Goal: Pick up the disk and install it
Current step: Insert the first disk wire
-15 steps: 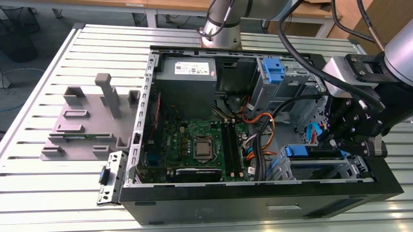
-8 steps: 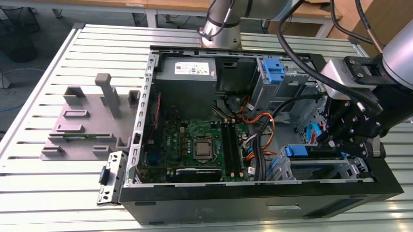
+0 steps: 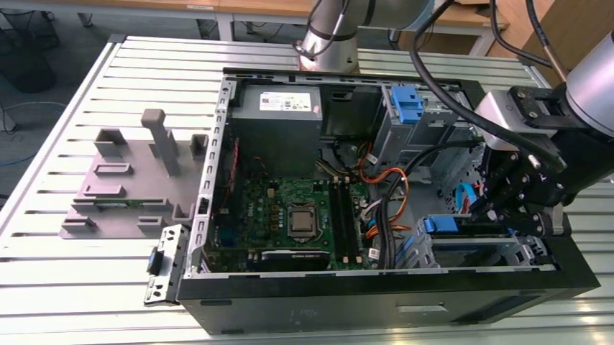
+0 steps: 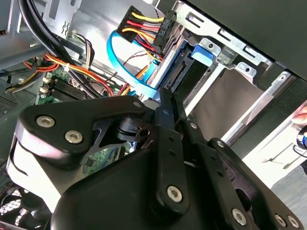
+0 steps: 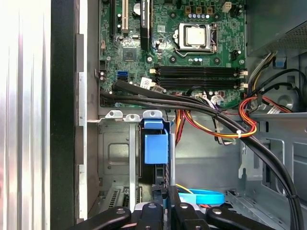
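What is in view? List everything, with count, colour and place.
table: one, silver, slatted, under everything.
computer case: one, black, open, on the table.
fixture: one, grey, on the table at the exterior view's left of the case.
motherboard: one, green, inside the case.
power supply: one, grey, inside the case beyond the motherboard.
bracket: one, blue, beside the power supply.
cables: several, orange, red, yellow, black, blue, inside the case.
disk: one, blue carrier, in the drive cage.
gripper: one, black, at the disk.
arm: one, silver-grey, base behind the case.

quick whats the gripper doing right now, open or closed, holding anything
gripper: cannot tell if open or closed; it is at the drive bay, right by the disk standing in it.
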